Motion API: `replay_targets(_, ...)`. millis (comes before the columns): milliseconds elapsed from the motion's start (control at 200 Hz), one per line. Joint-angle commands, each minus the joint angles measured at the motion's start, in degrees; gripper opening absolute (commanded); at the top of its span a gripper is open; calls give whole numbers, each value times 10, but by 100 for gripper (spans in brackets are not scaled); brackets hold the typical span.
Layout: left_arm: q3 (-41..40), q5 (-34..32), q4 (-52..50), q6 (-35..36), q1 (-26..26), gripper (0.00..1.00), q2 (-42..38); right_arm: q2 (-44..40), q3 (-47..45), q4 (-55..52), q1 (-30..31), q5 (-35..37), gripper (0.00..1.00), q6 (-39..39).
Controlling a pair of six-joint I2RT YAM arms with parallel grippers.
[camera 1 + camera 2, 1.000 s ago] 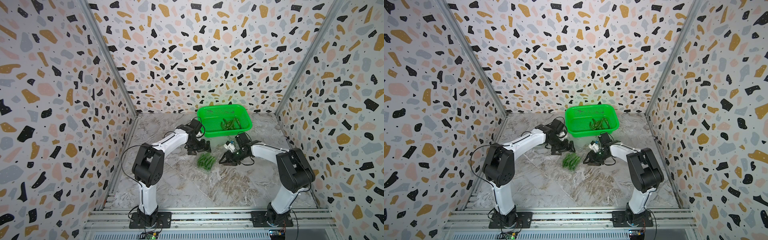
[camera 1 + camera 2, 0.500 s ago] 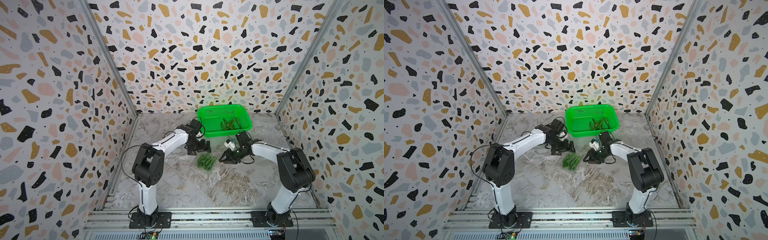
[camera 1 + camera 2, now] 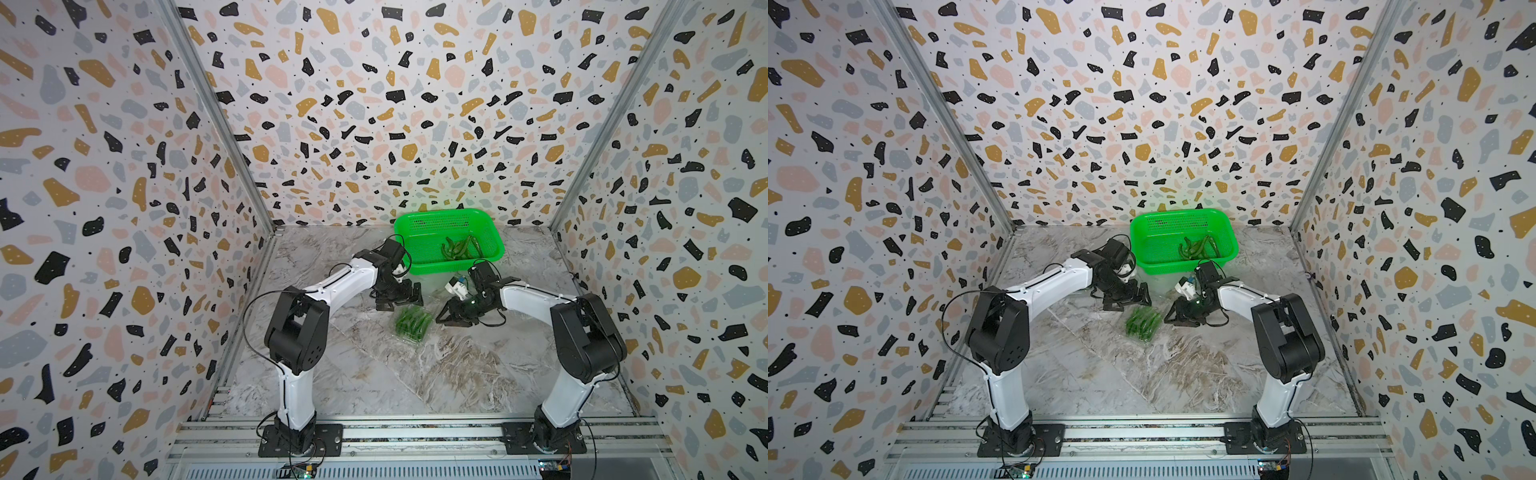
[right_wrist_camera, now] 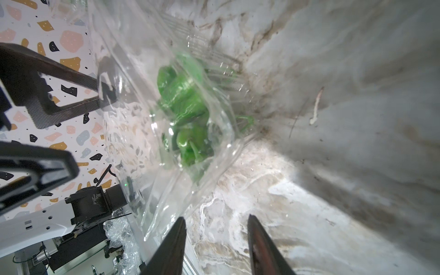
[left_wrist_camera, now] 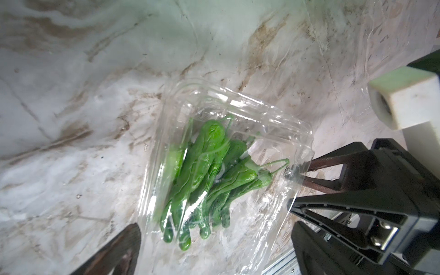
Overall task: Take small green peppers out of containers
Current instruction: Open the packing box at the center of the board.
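Presently, the clear plastic clamshell container (image 5: 262,112) lay on the marble table (image 3: 415,374) between the arms, with the slim green peppers (image 5: 204,166) bunched inside. The right end effector (image 4: 215,217) stood part-open at its rim, gripping nothing evident. The left end effector (image 3: 400,301) was spread wide just beside another edge. Risk: a one-sided push would likely skid or buckle the light box and scatter the peppers.

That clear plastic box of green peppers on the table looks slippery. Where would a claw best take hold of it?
Probably by the thin flat lip around the clear box, coming in low from the side where the right claw sits. The body is wide, rounded and glossy, packed with peppers, so it offers nothing narrow to pinch; the lip juts out sideways.
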Motion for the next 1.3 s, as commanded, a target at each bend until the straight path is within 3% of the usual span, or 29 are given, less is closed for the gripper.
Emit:
replay_targets(0,11,15,-4,4,-5,99,3,5,13,9,5,-3,42,-2)
replay_targets(405,-14,104,70,-58,-6,99,-3,18,23,63,15,-59,38,-5)
replay_targets(601,-26,113,77,-68,-6,99,-9,8,23,79,25,-78,39,-10)
replay_targets(801,-34,122,75,-68,-6,100,-12,0,14,106,35,-98,47,-8)
replay_targets(1036,-52,119,76,-69,-6,100,-23,-30,-14,139,35,-106,67,5)
replay_targets(1292,-61,120,83,-75,-11,100,-34,-5,-19,123,34,-50,69,33)
